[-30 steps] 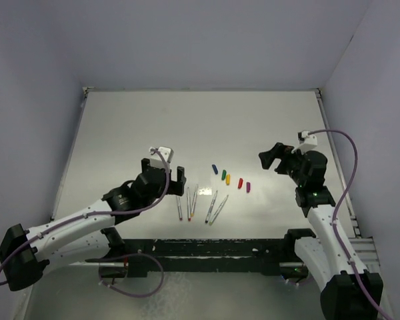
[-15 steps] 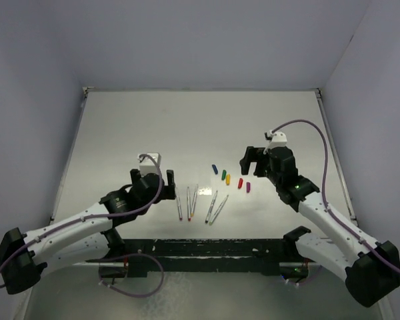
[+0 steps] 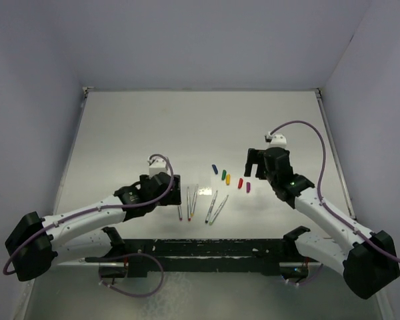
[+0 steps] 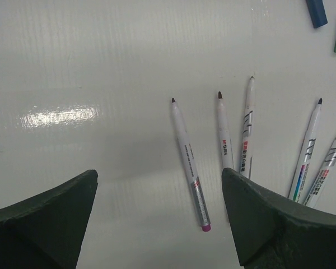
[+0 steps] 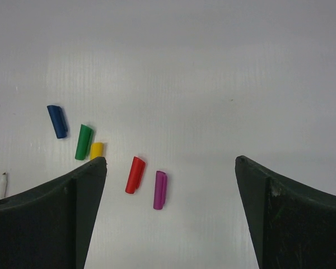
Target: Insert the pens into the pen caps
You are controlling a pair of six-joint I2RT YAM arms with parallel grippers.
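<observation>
Five thin white pens lie side by side near the table's front: the leftmost, purple-ended pen (image 3: 180,212) (image 4: 189,162), a red-labelled pen (image 4: 225,140), and others to the right (image 3: 211,207). The caps lie in a slanted row: blue (image 3: 215,168) (image 5: 57,121), green (image 5: 84,142), yellow (image 5: 96,150), red (image 5: 135,175), purple (image 3: 248,187) (image 5: 160,190). My left gripper (image 3: 163,190) (image 4: 159,224) is open and empty, just left of the pens, with the purple-ended pen between its fingers in its wrist view. My right gripper (image 3: 257,165) (image 5: 171,213) is open and empty, above the red and purple caps.
A small white patch of glare lies on the table between pens and caps. The black mounting rail (image 3: 207,250) runs along the table's front edge. Grey walls close in the table at the back and both sides.
My left gripper has moved lower and toward the table's front, up to the pens. My right gripper has moved a little left and lower, near the caps.
</observation>
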